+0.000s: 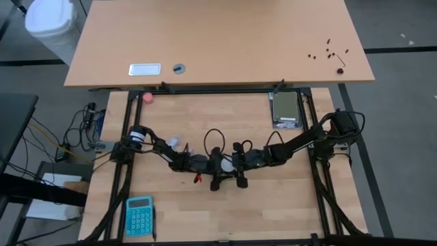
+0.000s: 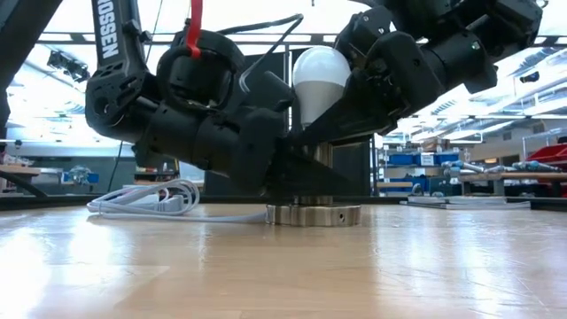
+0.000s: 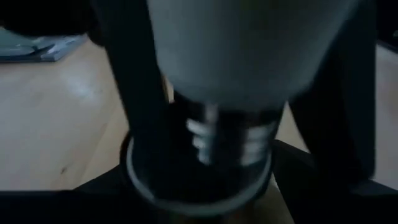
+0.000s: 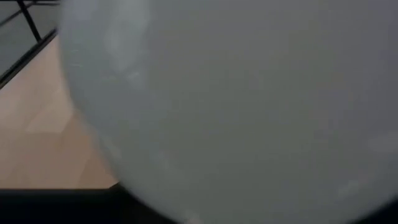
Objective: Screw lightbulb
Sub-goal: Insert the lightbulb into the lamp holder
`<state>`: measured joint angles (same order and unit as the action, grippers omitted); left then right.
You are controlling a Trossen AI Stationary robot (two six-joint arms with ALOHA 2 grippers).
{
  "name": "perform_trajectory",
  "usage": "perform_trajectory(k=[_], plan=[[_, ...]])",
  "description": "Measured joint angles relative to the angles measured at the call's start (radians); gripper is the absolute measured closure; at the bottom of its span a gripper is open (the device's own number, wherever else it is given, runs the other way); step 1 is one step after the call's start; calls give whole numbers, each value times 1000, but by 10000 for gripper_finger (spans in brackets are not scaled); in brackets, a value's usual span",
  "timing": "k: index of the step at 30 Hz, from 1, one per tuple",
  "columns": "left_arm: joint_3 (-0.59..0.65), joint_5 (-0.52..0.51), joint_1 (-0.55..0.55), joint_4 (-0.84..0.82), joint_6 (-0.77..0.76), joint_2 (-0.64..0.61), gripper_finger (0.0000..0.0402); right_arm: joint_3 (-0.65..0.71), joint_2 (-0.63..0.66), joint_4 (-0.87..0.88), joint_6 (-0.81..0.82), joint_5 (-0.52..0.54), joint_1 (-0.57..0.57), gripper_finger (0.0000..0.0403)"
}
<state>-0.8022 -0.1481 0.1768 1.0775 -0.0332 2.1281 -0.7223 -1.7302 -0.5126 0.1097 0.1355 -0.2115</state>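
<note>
Frosted glass of the bulb [image 4: 249, 99] fills the right wrist view; the right fingers cannot be made out there. From the left wrist, its threaded base [image 3: 227, 140] sits in the socket [image 3: 199, 186], dark fingers [image 3: 134, 93] flanking it, apparently spread. At table height the bulb [image 2: 321, 80] stands upright over the socket [image 2: 313, 214], cord [image 2: 146, 199] coiled beside, both grippers crowding it. From above, the left gripper [image 1: 217, 164] and right gripper [image 1: 235, 162] meet mid-table [image 1: 273, 205], partly hiding the bulb; a calculator [image 1: 138, 216] lies near the front edge.
</note>
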Motion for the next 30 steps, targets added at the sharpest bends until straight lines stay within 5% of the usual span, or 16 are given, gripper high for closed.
perform_trajectory(k=[12, 30], plan=[[154, -70, 2, 95, -15, -111, 126, 0, 2, 6, 1, 11, 5, 210], [98, -80, 3, 56, -16, -42, 151, 0, 9, 16, 22, 10, 13, 210]])
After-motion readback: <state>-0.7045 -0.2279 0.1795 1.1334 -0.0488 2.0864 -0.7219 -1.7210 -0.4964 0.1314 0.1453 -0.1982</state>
